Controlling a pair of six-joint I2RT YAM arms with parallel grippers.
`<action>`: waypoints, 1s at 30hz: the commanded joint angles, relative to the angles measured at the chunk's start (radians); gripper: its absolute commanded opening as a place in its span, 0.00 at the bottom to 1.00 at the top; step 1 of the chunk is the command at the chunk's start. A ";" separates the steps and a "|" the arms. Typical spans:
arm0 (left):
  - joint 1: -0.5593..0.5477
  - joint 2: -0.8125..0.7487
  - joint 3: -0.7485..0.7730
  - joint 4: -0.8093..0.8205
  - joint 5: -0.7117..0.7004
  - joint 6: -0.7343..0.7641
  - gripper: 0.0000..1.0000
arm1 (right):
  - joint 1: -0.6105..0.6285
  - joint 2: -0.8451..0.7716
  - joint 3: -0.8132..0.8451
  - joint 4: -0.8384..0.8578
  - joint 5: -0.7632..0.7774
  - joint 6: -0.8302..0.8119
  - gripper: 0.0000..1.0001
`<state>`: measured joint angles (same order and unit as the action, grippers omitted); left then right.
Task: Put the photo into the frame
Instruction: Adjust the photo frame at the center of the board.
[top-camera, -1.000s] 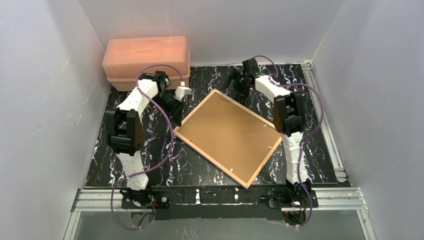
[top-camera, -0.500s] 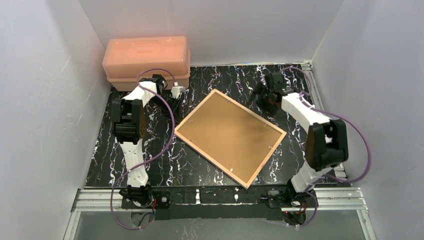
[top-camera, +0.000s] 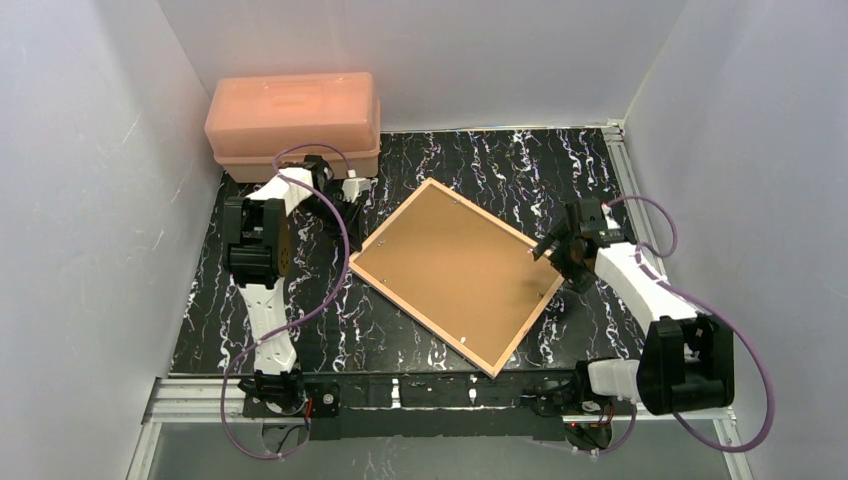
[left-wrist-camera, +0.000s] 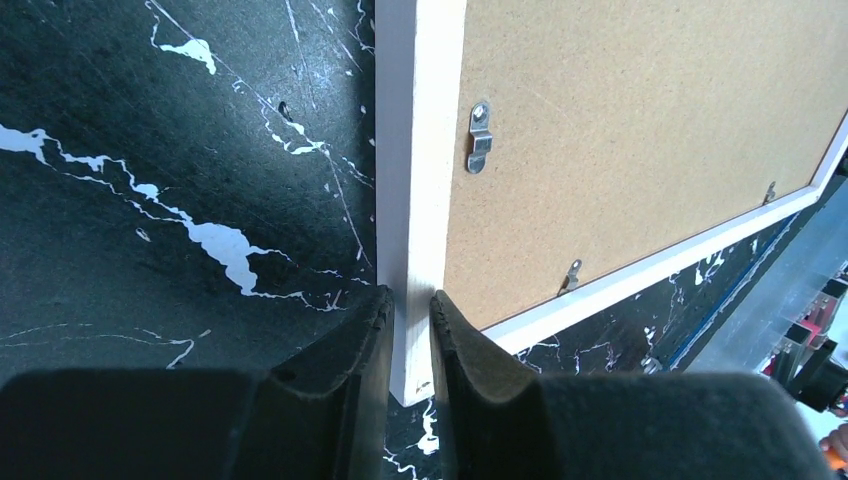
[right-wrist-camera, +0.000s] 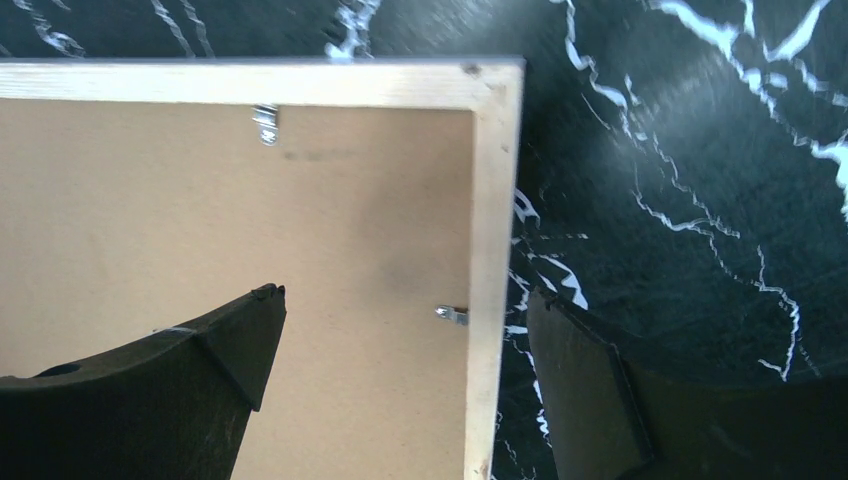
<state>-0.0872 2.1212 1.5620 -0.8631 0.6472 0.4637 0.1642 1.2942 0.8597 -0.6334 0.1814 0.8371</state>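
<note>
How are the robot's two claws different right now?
The left gripper pinches the frame's wooden edge; the right gripper holds nothing. The left gripper's jaws sit close together; the right gripper's stand wide, straddling another edge. Both are black.

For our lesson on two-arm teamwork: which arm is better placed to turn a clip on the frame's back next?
Probably the right: the right end effector, open, straddles the frame's edge beside a clip. The left end effector is shut on the frame's corner.

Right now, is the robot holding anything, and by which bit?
The left tool pinches the thin tan wooden picture frame by its edge rail near a corner. The right tool holds nothing.
</note>
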 joint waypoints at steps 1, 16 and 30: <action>0.004 -0.001 -0.042 0.012 -0.007 0.017 0.18 | -0.015 -0.084 -0.151 0.119 -0.007 0.121 0.99; 0.003 -0.032 -0.121 -0.039 0.068 0.089 0.01 | -0.135 0.054 -0.140 0.431 -0.172 0.133 0.99; -0.002 -0.148 -0.286 -0.129 0.103 0.172 0.03 | -0.140 0.365 0.244 0.400 -0.205 -0.017 0.99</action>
<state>-0.0711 2.0373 1.3510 -0.9379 0.7719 0.5831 0.0143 1.6394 0.9607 -0.2169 0.0063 0.8906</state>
